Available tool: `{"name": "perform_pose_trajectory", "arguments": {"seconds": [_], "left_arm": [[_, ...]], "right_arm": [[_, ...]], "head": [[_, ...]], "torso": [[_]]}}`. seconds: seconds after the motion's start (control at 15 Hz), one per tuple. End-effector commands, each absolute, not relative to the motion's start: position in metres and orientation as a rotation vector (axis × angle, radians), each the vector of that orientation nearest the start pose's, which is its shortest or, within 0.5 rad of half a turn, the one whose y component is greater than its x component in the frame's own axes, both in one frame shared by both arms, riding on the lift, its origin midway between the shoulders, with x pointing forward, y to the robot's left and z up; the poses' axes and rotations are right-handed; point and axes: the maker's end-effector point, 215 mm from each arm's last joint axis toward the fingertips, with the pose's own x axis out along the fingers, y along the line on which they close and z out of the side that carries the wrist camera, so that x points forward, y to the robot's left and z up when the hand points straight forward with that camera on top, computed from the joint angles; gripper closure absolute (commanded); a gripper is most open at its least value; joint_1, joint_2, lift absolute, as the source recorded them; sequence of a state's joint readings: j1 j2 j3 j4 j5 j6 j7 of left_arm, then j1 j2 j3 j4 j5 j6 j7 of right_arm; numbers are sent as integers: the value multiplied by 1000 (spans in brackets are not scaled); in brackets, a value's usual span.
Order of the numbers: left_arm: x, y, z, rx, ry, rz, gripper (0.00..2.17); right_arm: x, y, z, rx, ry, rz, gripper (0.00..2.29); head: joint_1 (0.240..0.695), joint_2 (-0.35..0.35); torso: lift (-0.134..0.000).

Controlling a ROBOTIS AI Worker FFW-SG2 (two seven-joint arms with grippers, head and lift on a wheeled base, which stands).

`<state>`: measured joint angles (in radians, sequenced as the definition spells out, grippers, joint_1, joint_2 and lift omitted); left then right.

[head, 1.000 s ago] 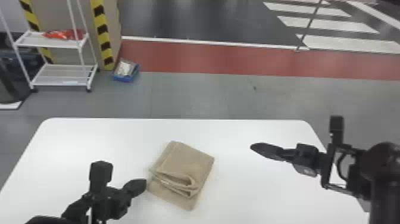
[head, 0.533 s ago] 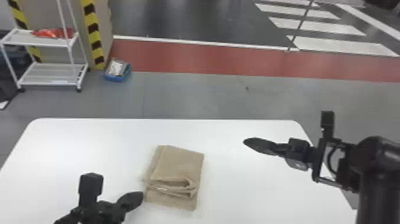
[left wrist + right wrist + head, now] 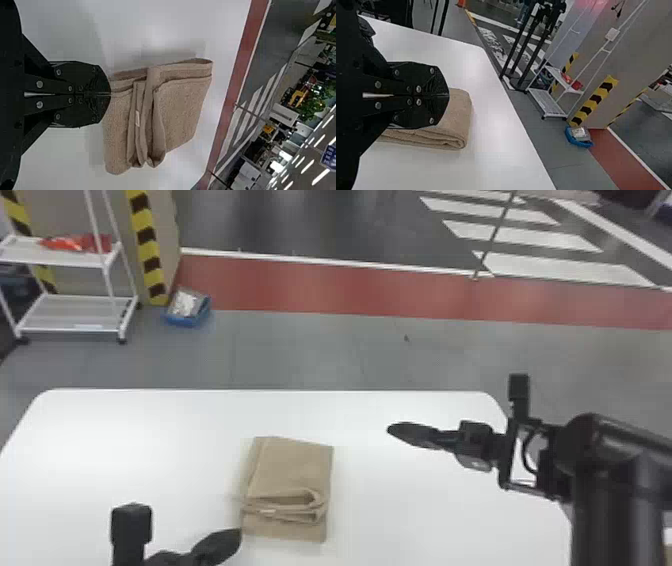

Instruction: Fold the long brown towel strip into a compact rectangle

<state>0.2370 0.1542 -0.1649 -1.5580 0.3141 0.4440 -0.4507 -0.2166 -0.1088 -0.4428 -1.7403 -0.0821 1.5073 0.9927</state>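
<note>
Left pincer [image 3: 234, 536], head view: black, two flat fingers pressed together, the tip at the near left corner of the brown towel strip [image 3: 295, 470]; whether it touches cannot be told. Towel strip: one item, folded to a small upright-set rectangle, lying flat left of centre on the white counter [image 3: 150, 450], with a looped, slightly open fold running across its nearer part. Right pincer [image 3: 395, 430]: above the right side of the counter, well apart from the towel, pointing inward. Beyond the counter, at left: one white wheeled rack [image 3: 77, 312], bearing red articles [image 3: 75, 242] on its upper shelf; one blue tray [image 3: 185, 322] on the floor beside a black-and-yellow striped edge [image 3: 147, 245]. Left wrist view: left pincer [image 3: 110, 95], fingers flush, tips at the towel's edge; raised folds stand in ridges over the towel, one carrying a small pale tag [image 3: 137, 118]. Right wrist view: right pincer [image 3: 448, 95], fingers likewise flush, seen in front of the towel, whose stacked layers show along one rounded side.
</note>
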Motion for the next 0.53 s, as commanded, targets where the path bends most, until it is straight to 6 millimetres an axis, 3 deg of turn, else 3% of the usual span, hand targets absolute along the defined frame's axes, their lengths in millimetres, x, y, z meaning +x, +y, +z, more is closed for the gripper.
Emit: {"name": "perform_pose_trajectory", "arguments": {"seconds": [0.0, 0.07, 0.2, 0.4, 0.47], "left_arm": [[391, 76, -559, -336, 662, -616, 1382], [400, 78, -550, -322, 625, -605, 1382], [419, 87, -546, -253, 590, -561, 1382], [436, 91, -567, -117, 592, -515, 1382], [434, 91, -573, -118, 603, -513, 1382]], "right_arm": [[490, -243, -387, 749, 788, 579, 542], [487, -242, -388, 752, 791, 585, 191], [482, -247, -392, 758, 793, 573, 184], [475, -247, -395, 767, 801, 572, 184], [476, -248, -393, 770, 795, 575, 184]], "head": [[695, -210], [695, -210], [695, -207], [695, -191], [695, -188]], "torso": [[0], [0], [0], [0], [0]]}}
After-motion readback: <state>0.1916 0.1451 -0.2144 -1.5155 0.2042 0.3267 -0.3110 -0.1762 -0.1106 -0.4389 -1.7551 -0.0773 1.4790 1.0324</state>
